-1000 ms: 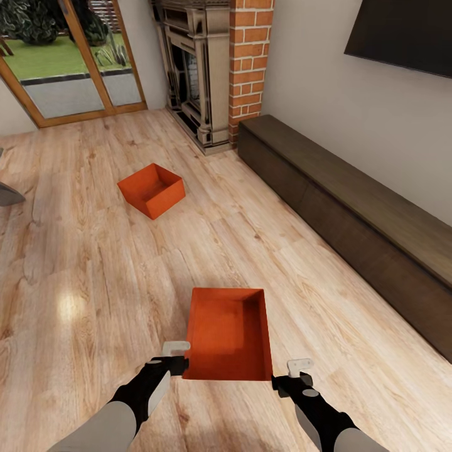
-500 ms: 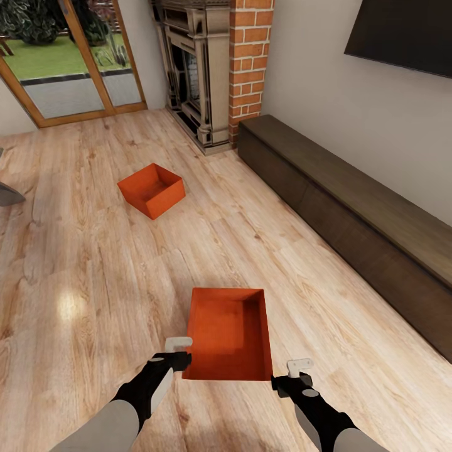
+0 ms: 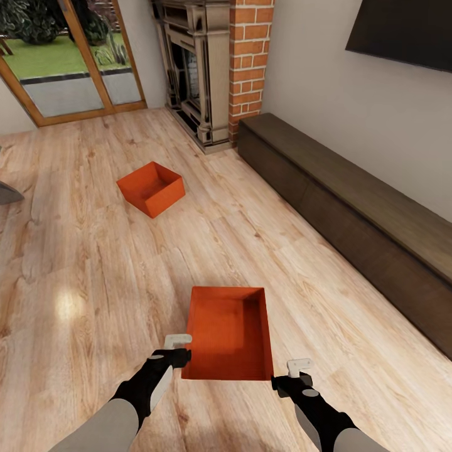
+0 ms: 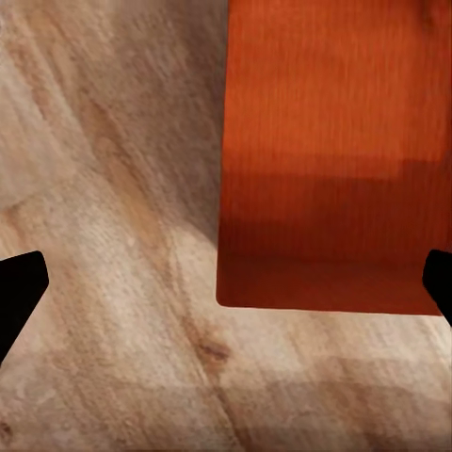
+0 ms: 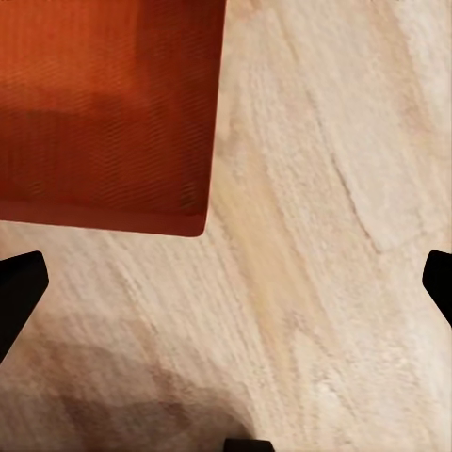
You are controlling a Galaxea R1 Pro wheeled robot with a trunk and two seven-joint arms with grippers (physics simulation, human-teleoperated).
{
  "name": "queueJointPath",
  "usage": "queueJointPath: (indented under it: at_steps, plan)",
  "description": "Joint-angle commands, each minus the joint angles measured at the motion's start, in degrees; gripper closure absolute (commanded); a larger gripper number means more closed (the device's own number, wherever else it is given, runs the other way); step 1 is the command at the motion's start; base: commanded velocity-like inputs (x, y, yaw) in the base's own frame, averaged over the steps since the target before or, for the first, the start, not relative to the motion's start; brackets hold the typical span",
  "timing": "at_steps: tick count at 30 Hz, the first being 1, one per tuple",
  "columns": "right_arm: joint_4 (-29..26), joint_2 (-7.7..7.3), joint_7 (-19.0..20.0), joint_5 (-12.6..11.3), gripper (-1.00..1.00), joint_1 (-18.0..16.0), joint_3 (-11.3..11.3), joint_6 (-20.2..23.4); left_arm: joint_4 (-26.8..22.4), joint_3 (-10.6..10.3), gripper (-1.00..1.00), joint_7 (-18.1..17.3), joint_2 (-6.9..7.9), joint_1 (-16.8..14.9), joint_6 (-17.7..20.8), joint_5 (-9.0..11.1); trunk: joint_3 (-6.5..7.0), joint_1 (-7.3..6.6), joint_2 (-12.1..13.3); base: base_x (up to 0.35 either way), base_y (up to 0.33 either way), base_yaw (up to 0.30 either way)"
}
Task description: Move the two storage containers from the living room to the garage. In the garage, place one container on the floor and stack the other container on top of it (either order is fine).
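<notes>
We see the living room with its light wood floor point(image 3: 94, 276) and a long dark low cabinet point(image 3: 351, 220) along the right wall. The brick-and-stone fireplace point(image 3: 207, 69) and the glass doors point(image 3: 69, 56) stand at the far end. One storage container point(image 3: 151, 188) lies far ahead on the floor. The near container point(image 3: 229, 333) rests on the planks between our arms. The left gripper point(image 3: 177, 349) and the right gripper point(image 3: 295, 371) are wide open at its near corners.
</notes>
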Motion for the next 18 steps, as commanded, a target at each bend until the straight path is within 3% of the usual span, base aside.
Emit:
queueJointPath:
  at_steps: [1, 6, 12, 15, 18]
  plan:
    - [-0.08, -0.03, -0.39, -0.34, -1.0, -0.02, 0.49, -0.02, -0.24, 0.04, -1.0, 0.16, -0.02, 0.0, 0.34, 0.02, -0.04, 0.0, -0.03, 0.0, 0.0, 0.0]
    - [-0.82, -0.03, -0.54, -0.27, -1.0, -0.02, 0.32, -0.15, -0.66, 0.01, -1.0, 0.15, 0.0, 0.0, 0.36, 0.04, -0.04, 0.0, -0.03, 0.0, 0.0, 0.0]
    - [-1.7, -0.12, -0.75, -0.27, -1.0, -0.06, -1.85, -0.78, -0.85, 0.0, -1.0, 0.15, -0.07, 0.0, 0.37, 0.05, -0.04, 0.0, -0.03, 0.0, 0.0, 0.0]
    - [-7.39, -0.24, -0.78, -0.4, -1.0, -0.07, -3.52, -0.54, -0.84, 0.0, -1.0, 0.15, 0.0, 0.0, 0.37, 0.05, -0.04, 0.0, -0.03, 0.0, 0.0, 0.0]
    - [-8.93, -0.3, -0.78, -1.01, -1.0, -0.09, -4.03, -0.67, -0.81, 0.0, -1.0, 0.15, 0.0, 0.0, 0.37, 0.05, -0.04, 0.0, -0.03, 0.0, 0.0, 0.0]
